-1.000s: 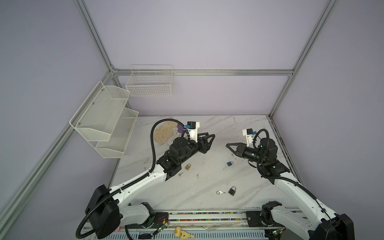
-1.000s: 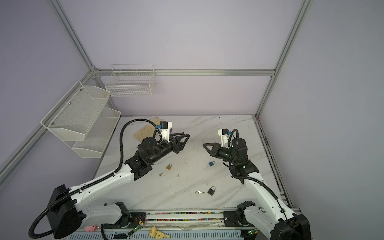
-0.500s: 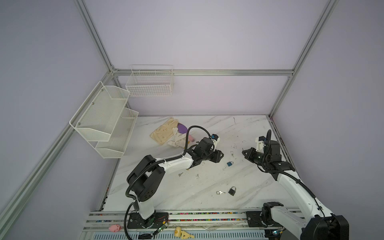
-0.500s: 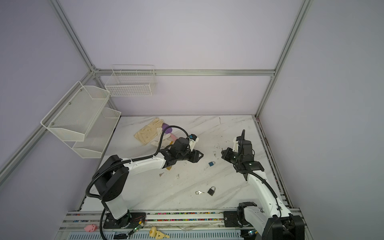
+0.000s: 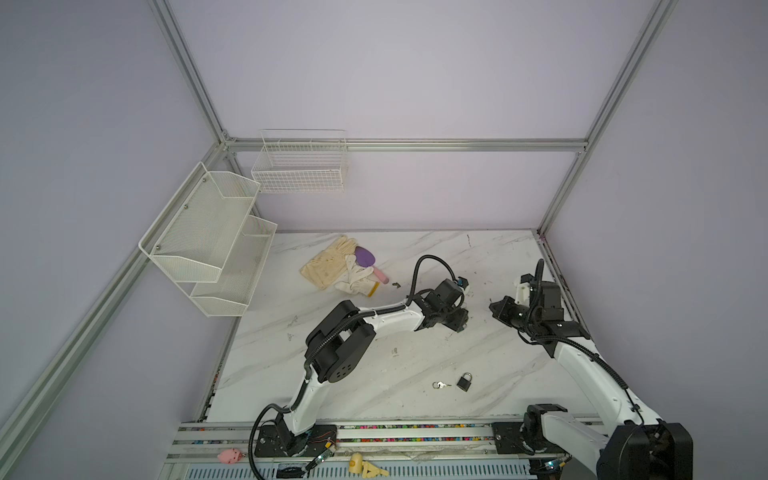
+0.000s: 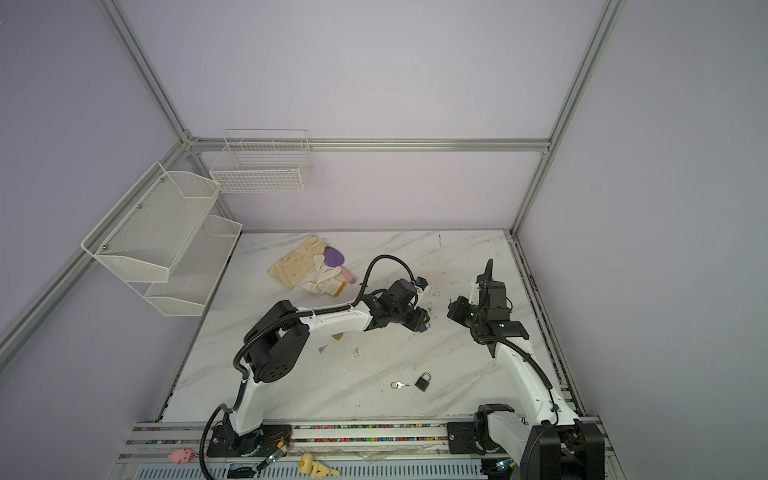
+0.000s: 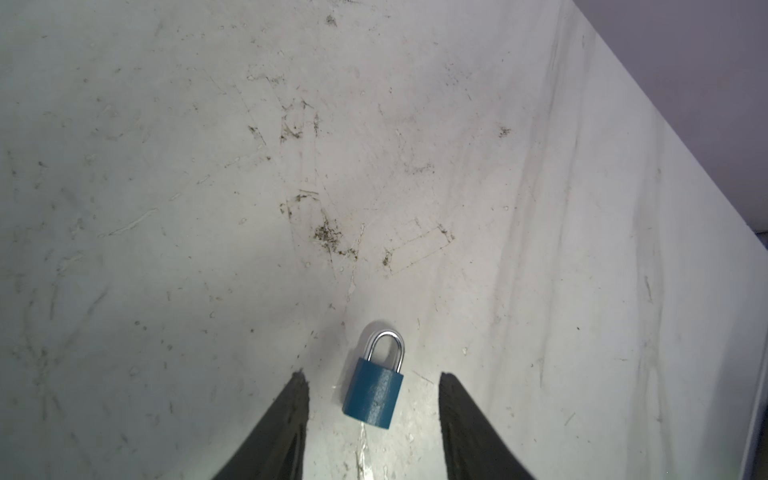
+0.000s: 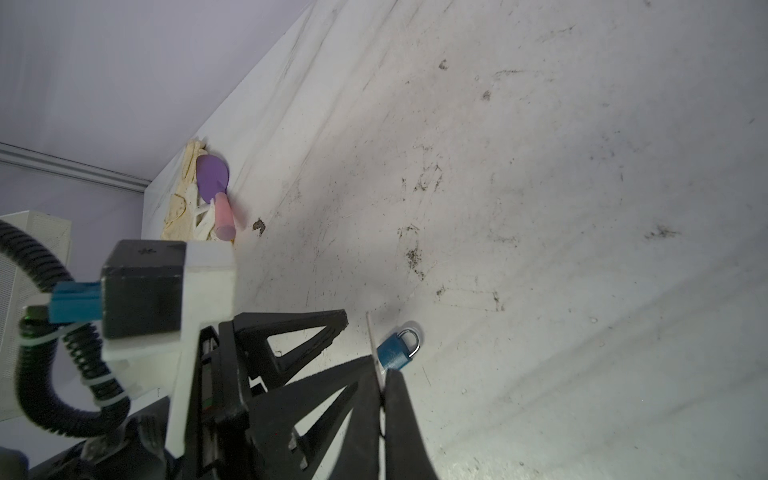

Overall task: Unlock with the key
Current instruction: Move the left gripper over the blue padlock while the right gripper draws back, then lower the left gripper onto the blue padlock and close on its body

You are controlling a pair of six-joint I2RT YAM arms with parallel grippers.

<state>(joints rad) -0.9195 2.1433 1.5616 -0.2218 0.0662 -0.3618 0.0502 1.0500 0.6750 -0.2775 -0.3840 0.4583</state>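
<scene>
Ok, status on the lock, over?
Left gripper jaws open astride the blue padlock, no contact. Right gripper shut on the key, close by. Padlock flat, shackle closed. Nothing in the way.

Matt blue padlock (image 7: pixel 372 395) with glossy metal shackle (image 7: pixel 387 333), scuffed marble-look table (image 7: pixel 166 166), cream cloth gloves (image 5: pixel 328 266)

Soft, even light from above fills both top views, leaving only faint shadows on the marble tabletop (image 5: pixel 498 257); the wide lens splays the frame posts (image 5: pixel 189 70) toward the corners. In the left wrist view the blue padlock (image 7: pixel 374 392) is sharp, its shackle (image 7: pixel 401 353) glinting, while the fingers (image 7: pixel 286 424) of the left gripper (image 7: pixel 372 377) are featureless black. In the right wrist view the key (image 8: pixel 372 345) shows as a pale sliver, the nearest parts out of focus.
</scene>
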